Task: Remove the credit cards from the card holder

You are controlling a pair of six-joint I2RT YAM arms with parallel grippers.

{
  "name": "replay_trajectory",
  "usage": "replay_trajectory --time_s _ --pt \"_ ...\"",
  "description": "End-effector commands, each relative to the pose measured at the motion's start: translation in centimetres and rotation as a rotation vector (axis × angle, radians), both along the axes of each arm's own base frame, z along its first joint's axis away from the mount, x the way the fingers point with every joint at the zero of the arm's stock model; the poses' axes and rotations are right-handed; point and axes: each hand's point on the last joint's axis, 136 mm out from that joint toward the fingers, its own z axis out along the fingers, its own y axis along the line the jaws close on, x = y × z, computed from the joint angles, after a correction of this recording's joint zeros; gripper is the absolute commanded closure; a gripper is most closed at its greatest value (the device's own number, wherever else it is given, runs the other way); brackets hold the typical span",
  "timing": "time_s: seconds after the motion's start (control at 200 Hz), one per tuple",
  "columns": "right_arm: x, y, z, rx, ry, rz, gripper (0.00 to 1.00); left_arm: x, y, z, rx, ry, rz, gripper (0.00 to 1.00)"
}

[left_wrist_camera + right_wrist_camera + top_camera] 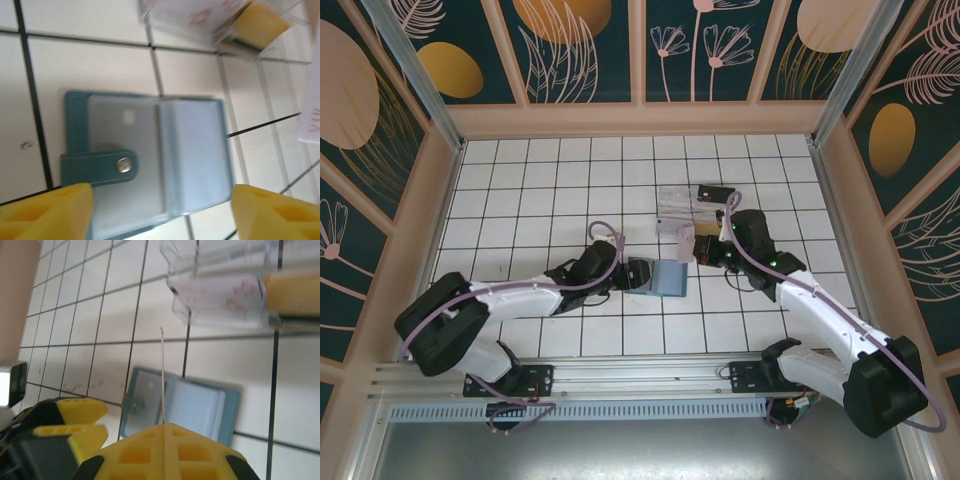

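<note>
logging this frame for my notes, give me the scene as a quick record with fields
card holder: lying open on the white tiles, snap strap on one panel
left hand: open, one finger at each side of the card holder
right hand: shut on a card
card: pinched between the fingers, thin edge toward the right wrist camera
clear plastic box: on the tiles beyond the card holder, cards inside
black card: by the box's far right corner

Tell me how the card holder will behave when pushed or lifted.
The card holder lies thin and flat on smooth tiles, so a push would probably slide it, not tip it. Its centre crease and soft-looking strap suggest it may flop if lifted by one panel.
</note>
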Motion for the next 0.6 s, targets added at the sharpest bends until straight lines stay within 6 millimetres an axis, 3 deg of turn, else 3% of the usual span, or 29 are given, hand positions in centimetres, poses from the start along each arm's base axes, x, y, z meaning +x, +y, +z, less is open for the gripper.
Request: replay_trajectory --time_s 0.0,0.03,0.075,0.21,0.46,0.596 --pt "1.1 -0.3 1.7 -0.143 -0.089 0.028 1.00 0.1 0.8 3.0 -0.052 -0.093 0.017 0.16" --pt "1.5 0.0 1.9 -0.187 -0.115 0.045 1.00 0.0 1.4 3.4 -0.057 -0.110 0.031 0.07" --pt "1.9 0.7 2.3 -0.265 -0.167 0.077 1.00 -0.1 2.3 4.2 -0.069 -0.141 0.058 0.02" --pt "3.0 2.7 2.4 -0.549 -0.335 0.240 1.00 -1.0 4.9 5.6 -0.099 -0.214 0.108 0.01" --pt "5.5 2.5 1.3 -1.061 -0.545 0.474 1.00 -2.2 9.6 6.4 -0.107 -0.294 0.230 0.01" --pt "4.5 4.1 1.0 -1.167 -0.681 0.678 1.00 -2.7 11.6 6.5 -0.119 -0.331 0.284 0.01"
